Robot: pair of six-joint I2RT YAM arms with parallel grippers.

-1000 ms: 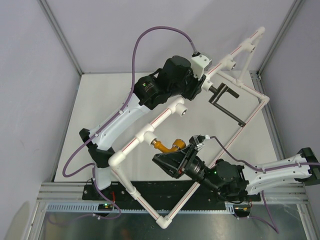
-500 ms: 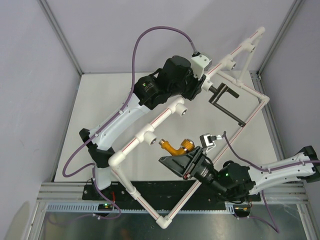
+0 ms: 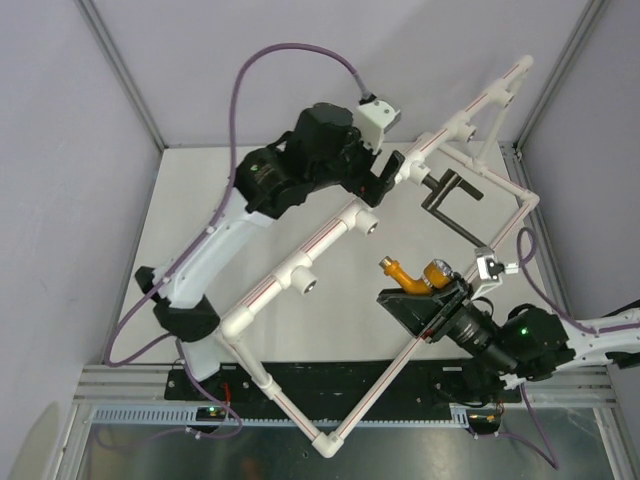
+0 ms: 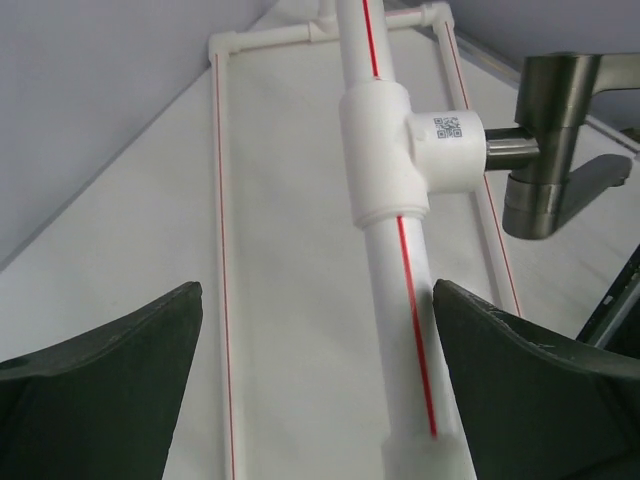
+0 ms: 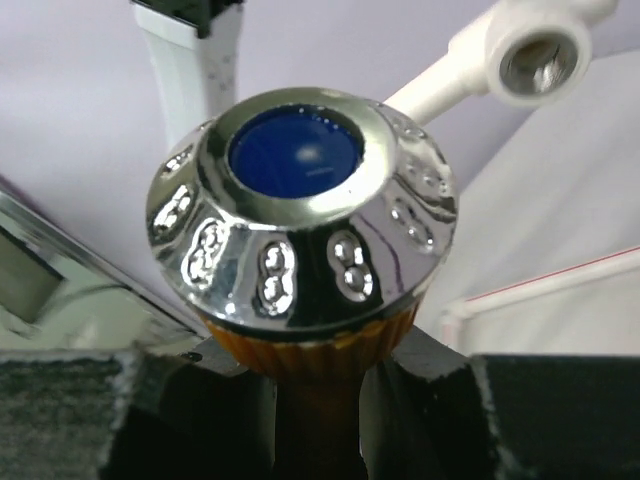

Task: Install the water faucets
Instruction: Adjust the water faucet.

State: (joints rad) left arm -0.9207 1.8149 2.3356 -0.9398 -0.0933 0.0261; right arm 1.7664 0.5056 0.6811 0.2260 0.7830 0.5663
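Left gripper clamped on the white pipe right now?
No, the left gripper is wide open; a clear gap shows between the white pipe and one finger.

- We see a white pipe frame (image 3: 330, 232) with thin red stripes lying across the white tabletop (image 3: 180, 200). One elbow corner sits at 6 o'clock and the far tip reaches toward 1 o'clock.
- On its middle bar we find one round socket (image 3: 372, 226) and a second socket (image 3: 311, 288), both opening toward 4 o'clock.
- In the left wrist view, a tee fitting (image 4: 385, 150) carries a small QR sticker (image 4: 448, 127) on its 3 o'clock branch.
- A black base rail (image 3: 300, 385) runs along the 6 o'clock edge.
- Grey walls (image 3: 80, 150) and metal posts (image 3: 120, 75) enclose the table.
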